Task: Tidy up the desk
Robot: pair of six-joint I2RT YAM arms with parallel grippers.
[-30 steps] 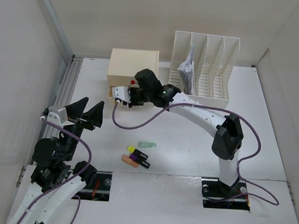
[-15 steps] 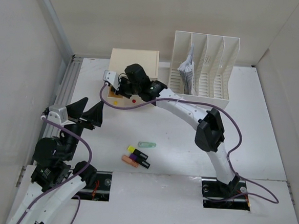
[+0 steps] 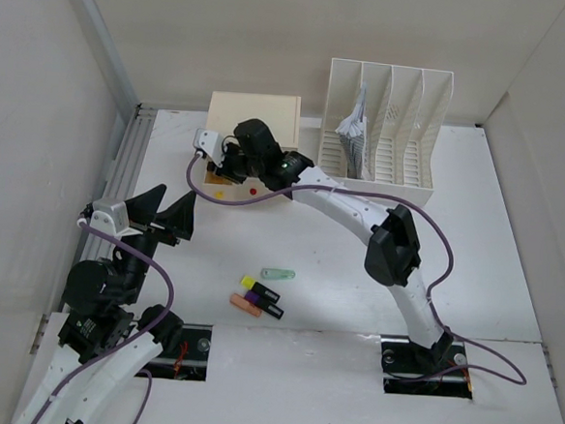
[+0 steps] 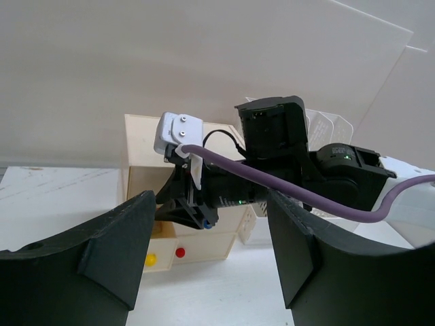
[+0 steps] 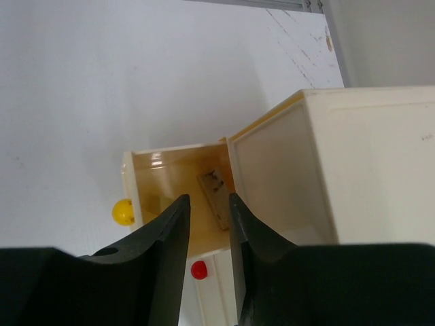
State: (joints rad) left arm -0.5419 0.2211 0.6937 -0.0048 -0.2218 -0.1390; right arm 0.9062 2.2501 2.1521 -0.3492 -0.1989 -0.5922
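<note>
The white desk (image 3: 356, 266) carries a cream three-drawer box (image 3: 253, 121) at the back. Its yellow-knobbed drawer (image 5: 177, 183) is pulled out, and a small flat brownish piece (image 5: 216, 197) lies inside. My right gripper (image 5: 209, 207) hangs just above that drawer, jaws slightly apart with nothing between them; it appears from above (image 3: 229, 168) at the box's front left. A red knob (image 5: 198, 269) marks the shut drawer beside it. My left gripper (image 3: 161, 213) stands open and empty over the desk's left side, facing the box (image 4: 224, 238).
A white slotted file rack (image 3: 385, 132) with crumpled paper stands at the back right. Several highlighters (image 3: 260, 298) and a pale green piece (image 3: 278, 273) lie on the desk near the front. A metal rail (image 3: 120, 176) runs along the left edge.
The right arm swung left from the front of the box to above the open yellow-knob drawer, and its jaws parted a little. The left arm stayed still.
</note>
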